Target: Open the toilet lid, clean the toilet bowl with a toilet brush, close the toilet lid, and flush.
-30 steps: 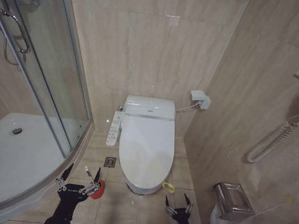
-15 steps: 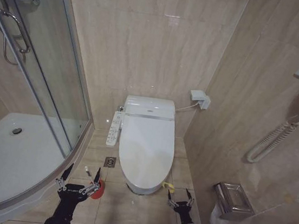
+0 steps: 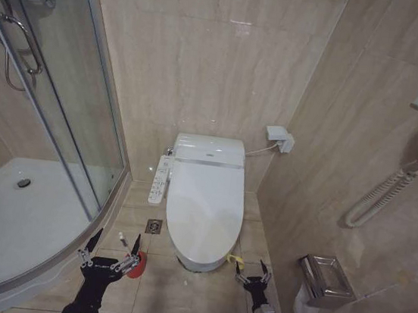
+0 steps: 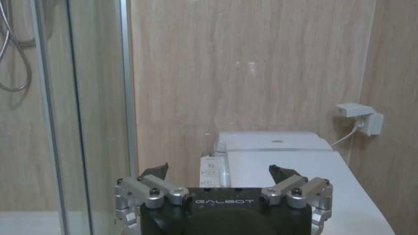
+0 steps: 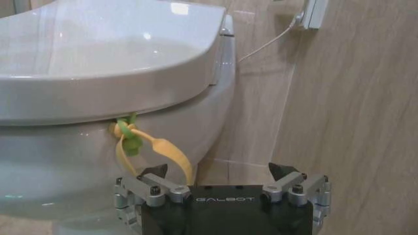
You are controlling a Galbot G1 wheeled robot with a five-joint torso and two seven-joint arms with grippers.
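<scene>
The toilet lid is down over the toilet bowl, glossy white, with a yellow-green band hanging at its front right edge. The toilet brush's red cup holder stands on the floor left of the bowl, partly behind my left gripper, which is open and holds nothing. My right gripper is open low at the bowl's front right, just short of the band. In the right wrist view the lid, bowl and band sit close beyond the open right gripper. The left gripper faces the back wall.
A curved shower tray with glass doors takes up the left. The button panel sticks out at the toilet's left. A floor drain lies beside the bowl. On the right wall are a paper holder and a corded handset.
My right gripper has moved a little forward toward the bowl's front right and the yellow-green band. The left arm and the toilet have not moved.
</scene>
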